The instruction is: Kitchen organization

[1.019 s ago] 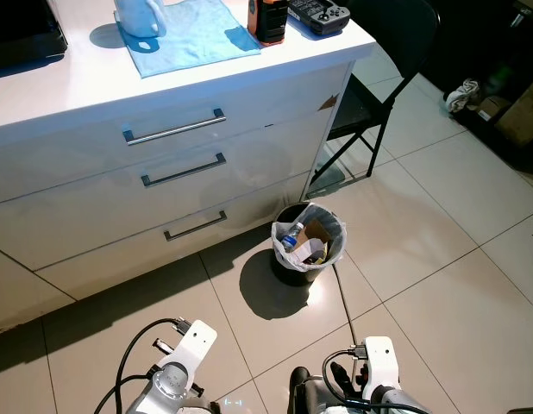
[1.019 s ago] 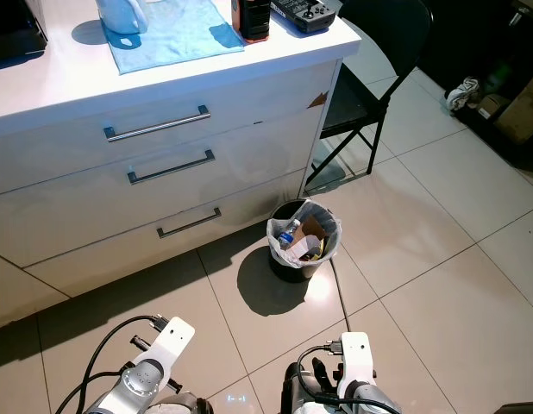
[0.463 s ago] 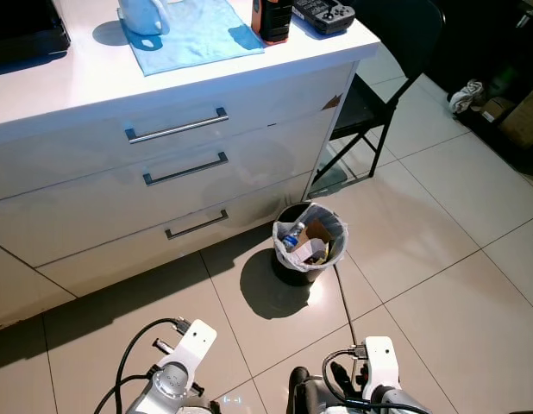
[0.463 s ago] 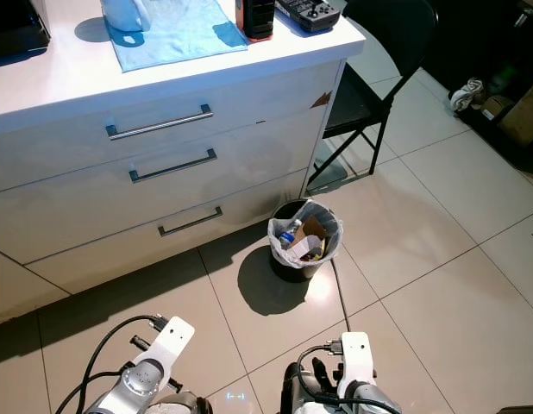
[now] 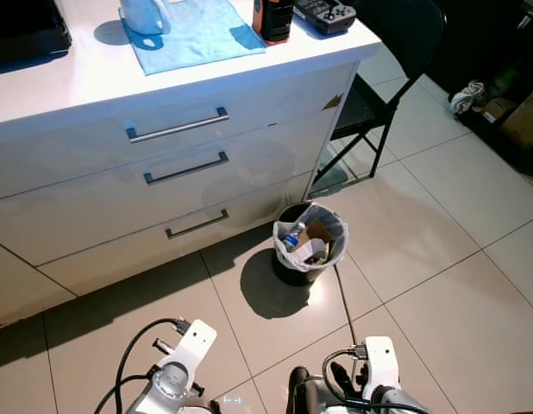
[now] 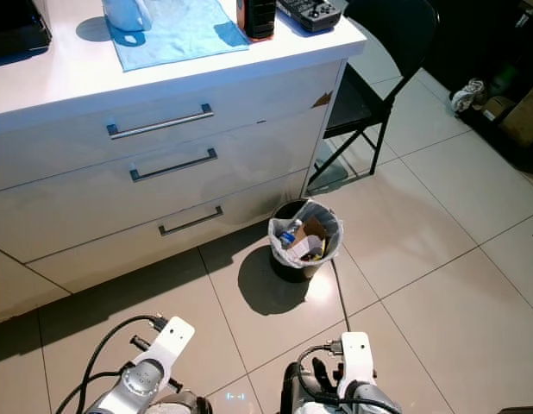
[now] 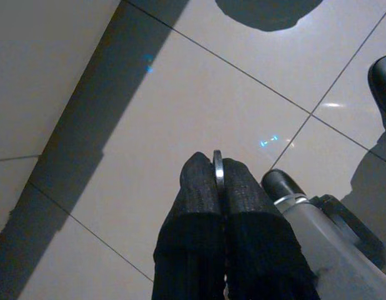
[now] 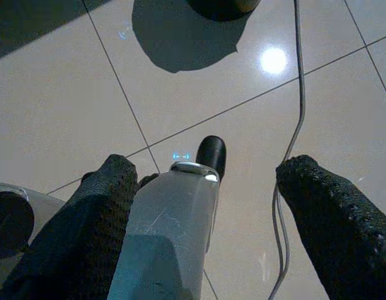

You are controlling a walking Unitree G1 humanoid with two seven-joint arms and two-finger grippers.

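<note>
The left gripper (image 7: pixel 218 172) is seen hanging low above the beige tiled floor (image 5: pixel 439 259), its two black fingers pressed together on a thin round silver ring (image 7: pixel 218 170) held edge-on between the tips. The right gripper (image 8: pixel 205 181) is likewise lowered over the tiles, its fingers spread wide apart with nothing between them. Ahead, a white cabinet with three drawers and long metal handles (image 5: pixel 176 168) is topped by a white counter (image 5: pixel 68 82), on which a light blue cloth (image 5: pixel 197 30), a pale blue jug (image 5: pixel 146 13), an orange-and-black canister (image 5: pixel 273 19) and a black controller (image 5: pixel 327 13) are set. A small black bin lined with a clear bag (image 5: pixel 308 246), holding a plastic bottle and cardboard scraps, stands just beside the cabinet's corner. A black folding chair (image 5: pixel 383 78) is placed beyond the counter's end, and a thin cable (image 5: pixel 344 297) is trailed across the open tiles towards the robot.
</note>
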